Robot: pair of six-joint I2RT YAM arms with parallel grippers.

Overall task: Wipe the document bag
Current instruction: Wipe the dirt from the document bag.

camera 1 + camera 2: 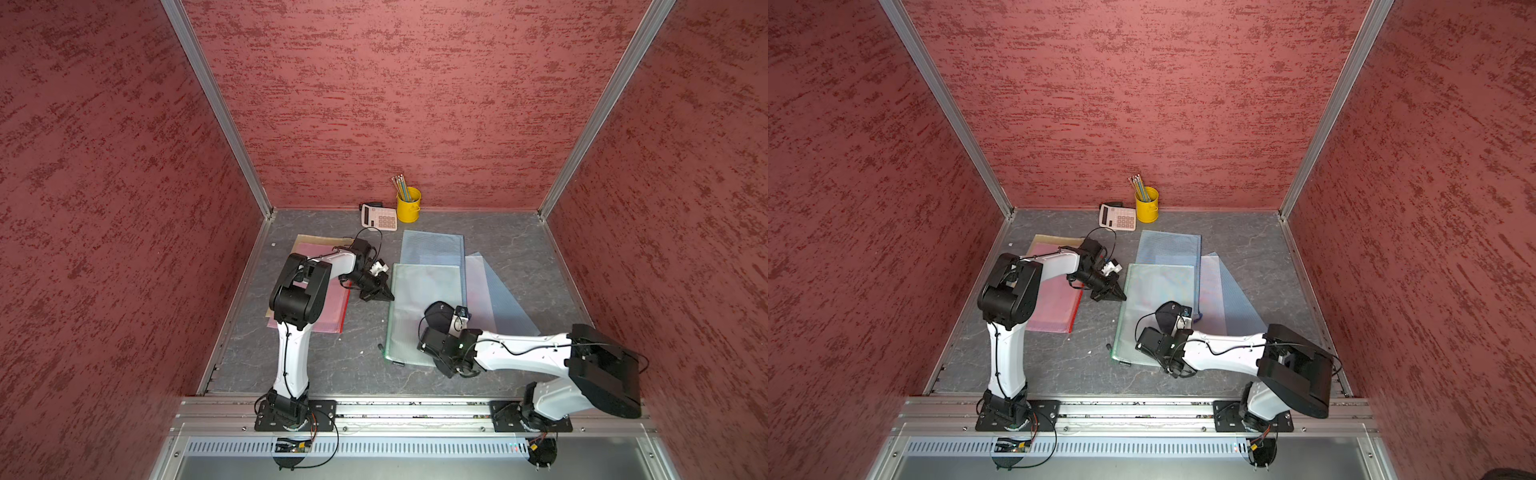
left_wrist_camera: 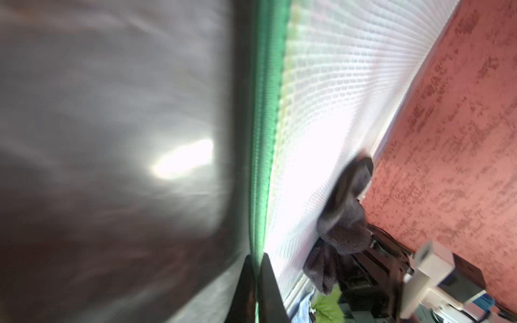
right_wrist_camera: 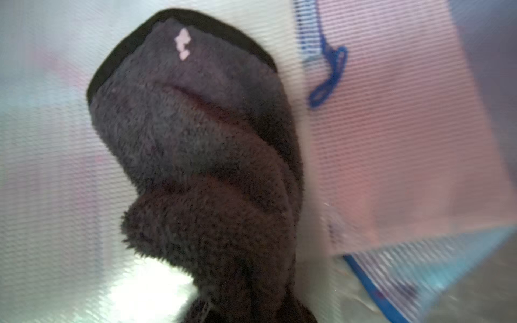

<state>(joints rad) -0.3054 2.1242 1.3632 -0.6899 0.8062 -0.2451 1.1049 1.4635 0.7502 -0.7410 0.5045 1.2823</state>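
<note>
Red textured walls close in a grey marbled surface. The document bag, clear mesh with a green edge, lies flat near the middle, overlapping blue bags beyond it and to its right. The left hand is closed, its tips down at the bag's left edge, nearer the far corner. In the left wrist view its fingers sit on either side of the green edge, but whether they pinch it I cannot tell. The right hand grips a dark fluffy cloth, which rests on the bag near its right edge. A pink bag lies under the left arm. A calculator and a yellow cup of pencils stand by the back wall.
</note>
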